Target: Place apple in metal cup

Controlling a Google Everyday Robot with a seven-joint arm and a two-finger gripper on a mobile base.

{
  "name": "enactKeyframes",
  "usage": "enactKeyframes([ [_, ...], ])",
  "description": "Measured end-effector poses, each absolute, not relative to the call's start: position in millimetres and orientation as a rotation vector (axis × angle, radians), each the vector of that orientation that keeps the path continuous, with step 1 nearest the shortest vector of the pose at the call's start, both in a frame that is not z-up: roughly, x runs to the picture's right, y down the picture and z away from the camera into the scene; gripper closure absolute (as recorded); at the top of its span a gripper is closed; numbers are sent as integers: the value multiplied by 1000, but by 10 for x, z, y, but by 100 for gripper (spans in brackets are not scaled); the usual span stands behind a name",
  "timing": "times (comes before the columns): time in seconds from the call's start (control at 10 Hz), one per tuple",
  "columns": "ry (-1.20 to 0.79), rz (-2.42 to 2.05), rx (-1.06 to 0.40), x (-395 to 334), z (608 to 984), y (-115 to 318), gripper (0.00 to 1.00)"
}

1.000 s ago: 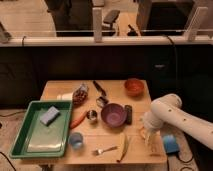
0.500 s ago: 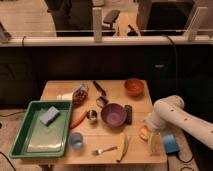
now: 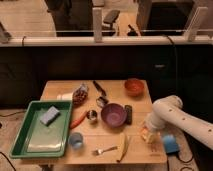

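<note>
- Apple (image 3: pixel 145 134) — small, round, orange-yellow, at the edge of the table (image 3: pixel 142 107) nearest the arm. Likely firm, smooth and fairly light, and prone to roll. Best taken across its widest part.
- Gripper (image 3: pixel 150 131) — right at the apple, seemingly over it. Spread or pinching, cannot tell.
- Metal cup (image 3: pixel 92 116) — well apart from the apple, just beyond the purple bowl (image 3: pixel 114 114).
- Banana (image 3: pixel 123 146) — near the apple, along the front edge.

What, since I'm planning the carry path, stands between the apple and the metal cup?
The purple bowl and a dark flat object beside it sit between the apple, at the tool near the table's right edge, and the metal cup left of the bowl.
</note>
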State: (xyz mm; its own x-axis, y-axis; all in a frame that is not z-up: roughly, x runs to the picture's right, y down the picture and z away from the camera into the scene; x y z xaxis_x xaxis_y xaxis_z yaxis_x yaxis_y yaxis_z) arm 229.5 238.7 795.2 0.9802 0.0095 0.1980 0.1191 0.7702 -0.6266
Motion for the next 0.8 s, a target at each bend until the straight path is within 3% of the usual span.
enactKeyframes([
  [0.3,-189,-73,-693,2287,7957,2384,98],
  [0.8,-181,-110,-678,2232,7868,2282,100],
])
